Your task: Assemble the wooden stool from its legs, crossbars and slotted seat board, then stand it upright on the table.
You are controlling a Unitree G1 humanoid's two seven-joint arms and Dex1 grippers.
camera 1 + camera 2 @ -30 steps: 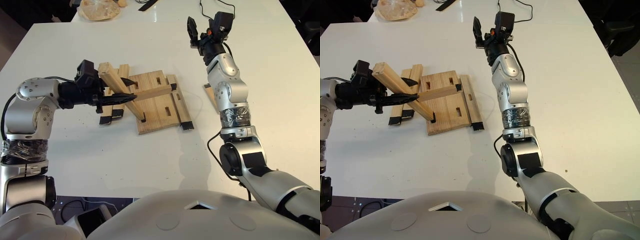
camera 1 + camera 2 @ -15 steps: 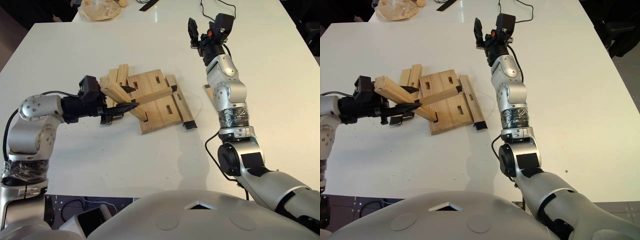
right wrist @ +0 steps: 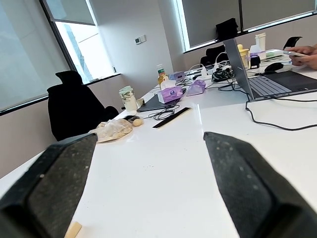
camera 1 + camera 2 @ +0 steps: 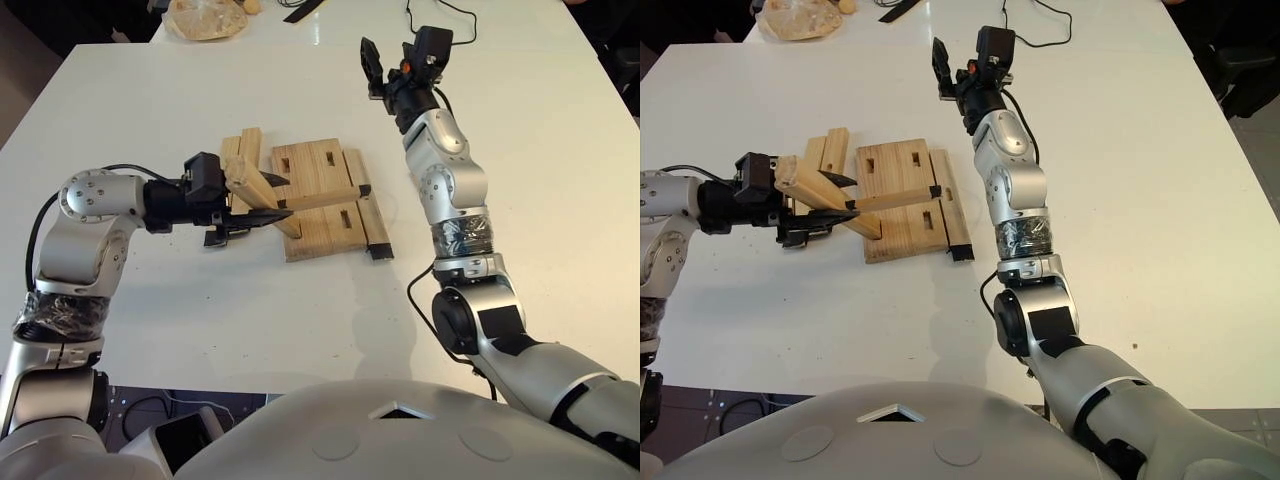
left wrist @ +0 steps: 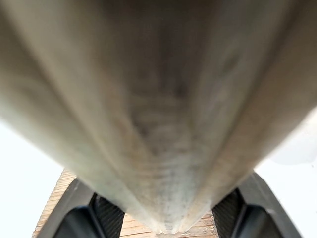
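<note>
The left gripper [image 4: 266, 198] was clamped on a leg [image 4: 243, 176]. The leg was tilted: upper end toward the arm, lower end down at the board [image 4: 325, 165], near its left edge. A crossbar [image 4: 325, 198] ran from the leg to the right, above the board. The board lay flat, slots up, near the middle of the table [image 4: 150, 100]. A leg pair [image 4: 240, 150] lay side by side just beside the far left part of the board. A capped leg [image 4: 366, 212] lay along the board's right edge, black cap at the near end. The right gripper [image 3: 148, 144] was raised over the far side of the table, well apart from the parts. Its fingers [image 3: 54, 188] were spread wide and held nothing.
</note>
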